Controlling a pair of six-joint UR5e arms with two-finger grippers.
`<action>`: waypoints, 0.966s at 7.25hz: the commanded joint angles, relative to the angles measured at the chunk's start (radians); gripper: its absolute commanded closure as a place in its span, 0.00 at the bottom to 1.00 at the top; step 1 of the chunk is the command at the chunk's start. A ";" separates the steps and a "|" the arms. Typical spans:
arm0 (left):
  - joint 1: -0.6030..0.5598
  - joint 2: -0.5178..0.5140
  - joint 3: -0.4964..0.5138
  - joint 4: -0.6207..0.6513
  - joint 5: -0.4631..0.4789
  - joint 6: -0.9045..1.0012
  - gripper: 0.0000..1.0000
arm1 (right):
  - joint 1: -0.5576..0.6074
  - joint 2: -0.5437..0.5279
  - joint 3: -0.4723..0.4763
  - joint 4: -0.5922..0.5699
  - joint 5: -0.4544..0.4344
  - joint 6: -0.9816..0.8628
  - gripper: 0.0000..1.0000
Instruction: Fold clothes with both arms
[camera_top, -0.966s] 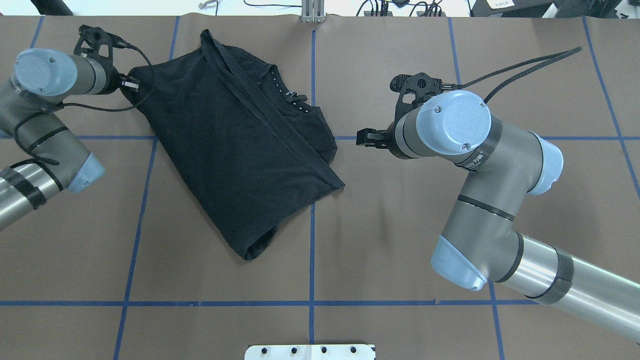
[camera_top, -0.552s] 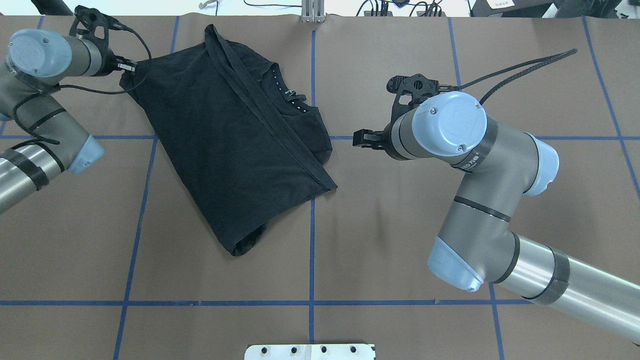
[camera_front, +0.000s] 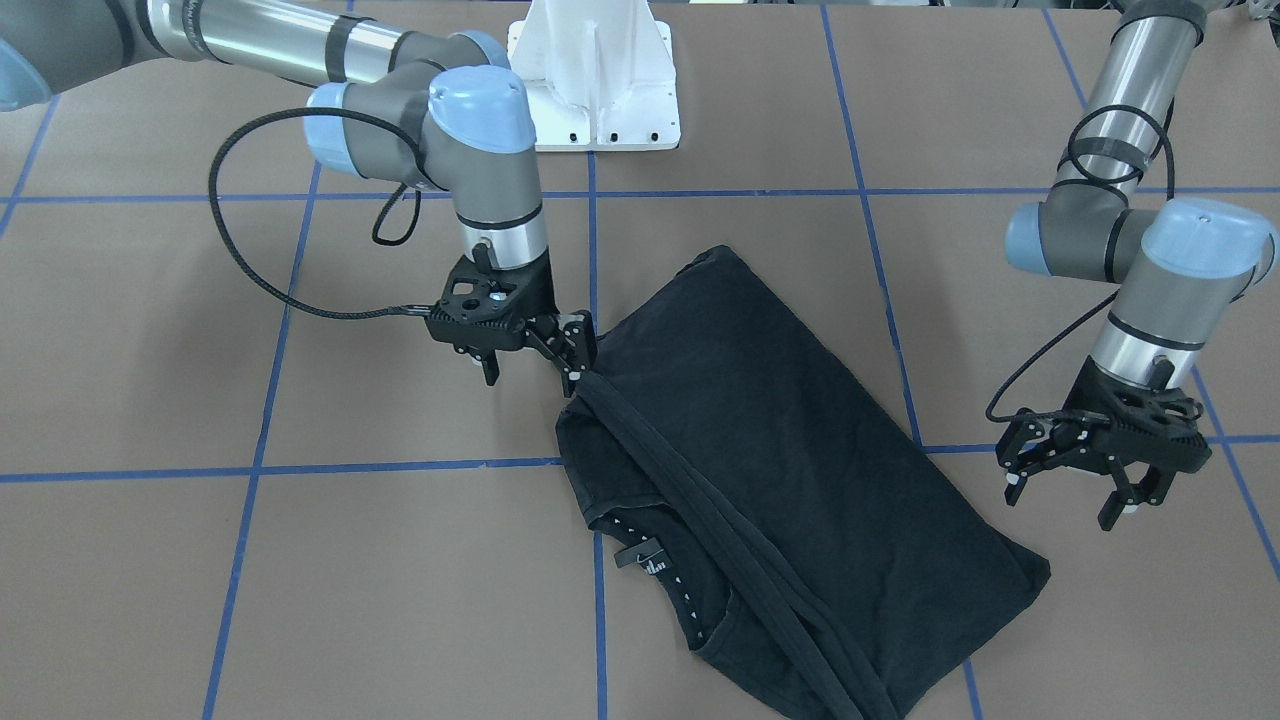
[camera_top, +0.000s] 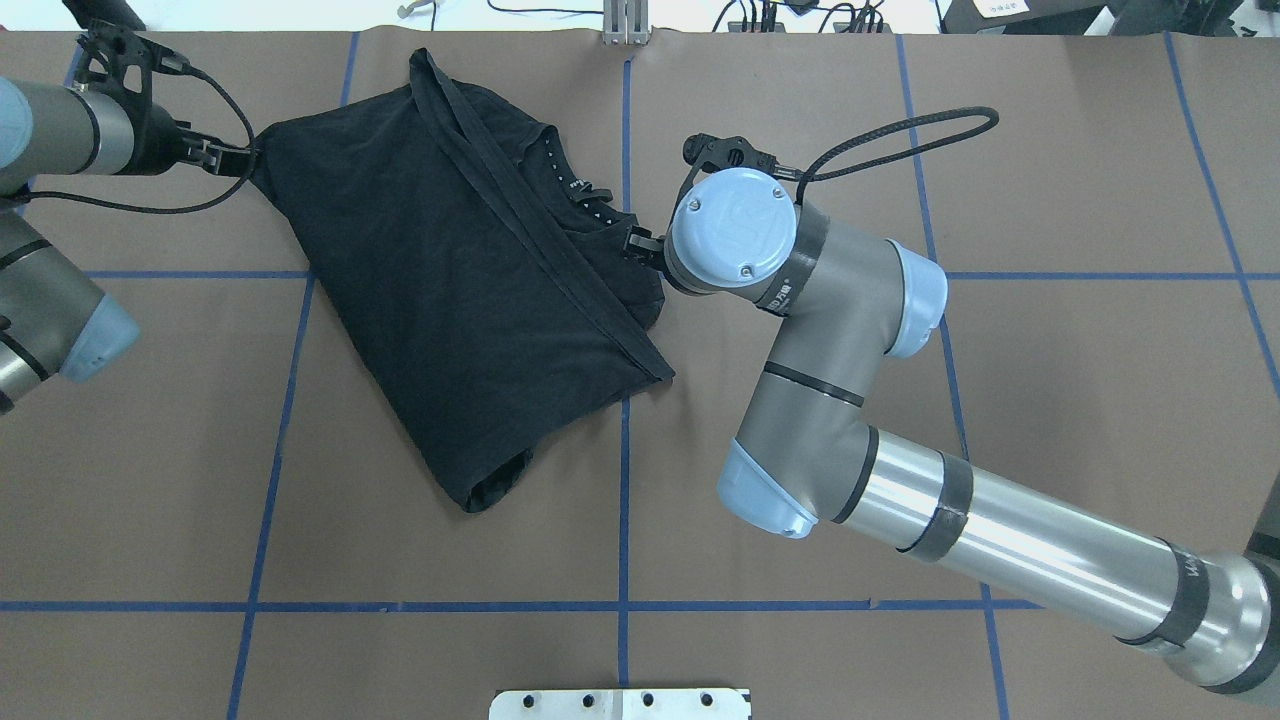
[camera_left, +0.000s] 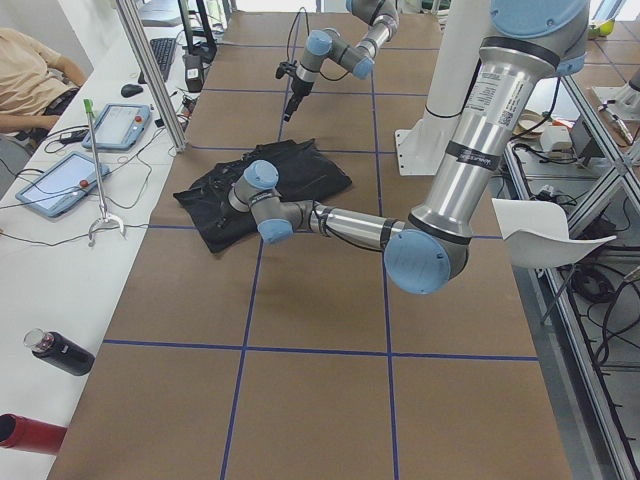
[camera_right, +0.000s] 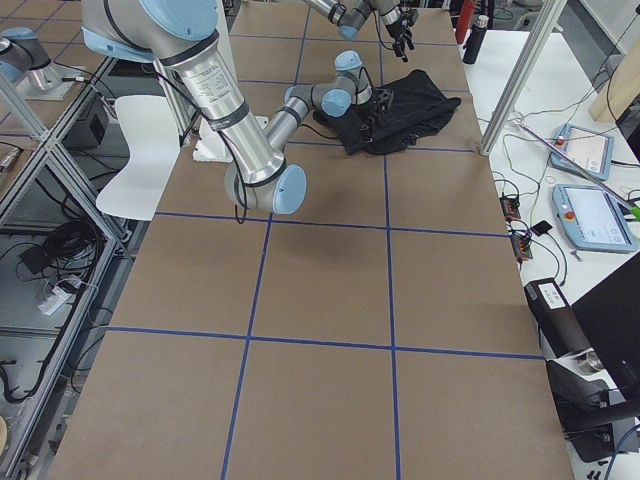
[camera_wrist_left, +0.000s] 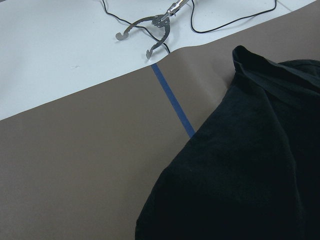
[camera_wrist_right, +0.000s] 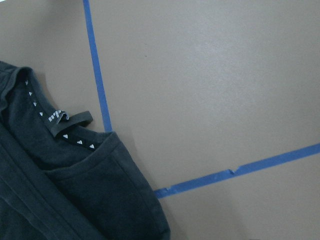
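The black T-shirt (camera_top: 460, 280) lies folded lengthwise and askew on the brown table, its neck label (camera_top: 580, 190) facing up. In the front view my left gripper (camera_front: 1070, 500) hangs open and empty just off the shirt's (camera_front: 780, 470) far left corner; from overhead the left gripper (camera_top: 225, 155) sits just left of that corner. My right gripper (camera_front: 533, 378) is open at the shirt's collar-side edge, one fingertip (camera_front: 577, 380) touching the cloth. The overhead view hides most of it under the wrist (camera_top: 735, 230). The right wrist view shows the collar and label (camera_wrist_right: 70, 120), no fingers.
Blue tape lines (camera_top: 625, 430) grid the table. The white pedestal base (camera_front: 595, 75) stands at the robot's side. Metal tongs (camera_wrist_left: 150, 30) and cables lie on the white bench past the far edge. A seated person (camera_left: 30, 70), tablets and bottles are beside that bench.
The left gripper let go of the shirt's corner and rose. The right arm swung left, bringing its gripper to the shirt's edge.
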 joint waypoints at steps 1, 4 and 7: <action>0.005 0.007 -0.008 -0.003 -0.001 -0.039 0.00 | -0.012 0.078 -0.190 0.130 -0.032 0.078 0.17; 0.006 0.007 -0.004 -0.007 -0.001 -0.074 0.00 | -0.061 0.072 -0.206 0.120 -0.041 0.139 0.37; 0.008 0.007 -0.002 -0.009 -0.001 -0.076 0.00 | -0.069 0.066 -0.197 0.078 -0.048 0.132 0.55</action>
